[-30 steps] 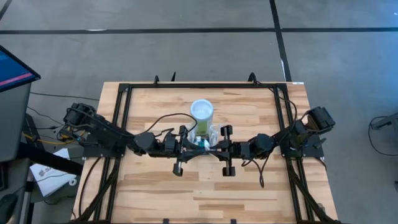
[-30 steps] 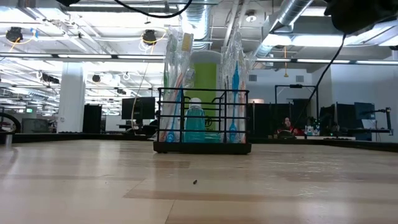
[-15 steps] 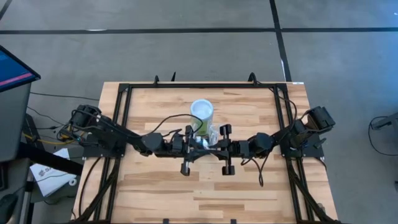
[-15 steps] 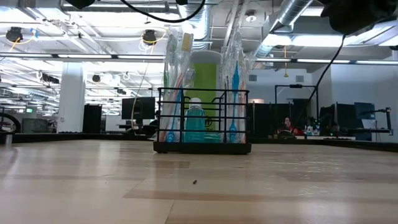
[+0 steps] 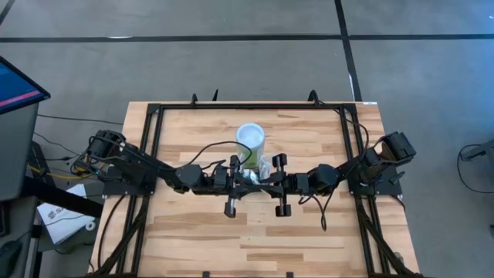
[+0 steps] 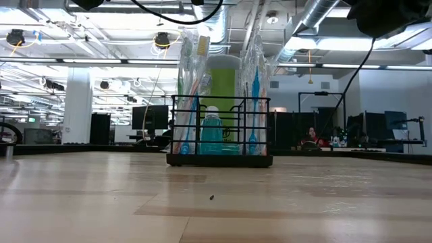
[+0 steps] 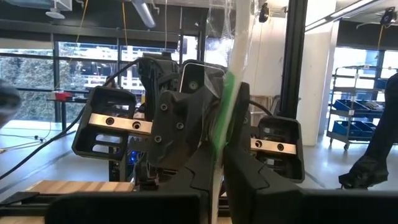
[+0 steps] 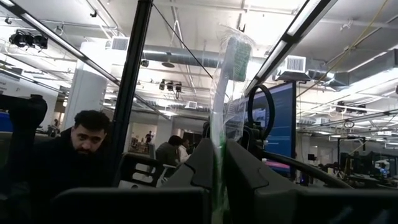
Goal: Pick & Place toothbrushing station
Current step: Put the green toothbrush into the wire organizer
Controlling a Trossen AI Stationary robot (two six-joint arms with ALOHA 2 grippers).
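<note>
The black wire-mesh caddy (image 6: 219, 131) stands on its base on the wooden table, holding wrapped toothbrushes and a teal bottle (image 6: 211, 131). In the high view the caddy (image 5: 255, 175) is mostly hidden under both grippers. The lime-green cup (image 5: 250, 140) stands just behind it. My left gripper (image 5: 245, 184) and my right gripper (image 5: 265, 184) meet over the caddy, facing each other. Each is shut on a green toothbrush in a clear wrapper (image 8: 235, 56). It seems to be the same one. Neither gripper shows in the low view. My left gripper (image 7: 219, 186) pinches the wrapped green toothbrush's handle (image 7: 224, 124) between its two fingers, coming from the table's left. The toothbrush stands about upright and crosses the fingers. Its lower end is hidden. My right gripper (image 8: 216, 186) pinches the wrapped toothbrush's handle (image 8: 217, 149) between its two fingers, coming from the table's right. The green head (image 8: 236, 55) rises above the fingers. The lower end is hidden by the fingers.
A black metal frame (image 5: 154, 147) runs around the table's edges. Bare wood lies near (image 5: 255, 239) and far (image 5: 309, 127) of the grippers. A person (image 8: 81, 155) sits beyond the table. A screen (image 5: 15, 85) stands off the table's left.
My left gripper has gone a little toward the table's right edge, closer to the caddy and my right gripper, then kept still. The caddy and the cup have stayed in place.
</note>
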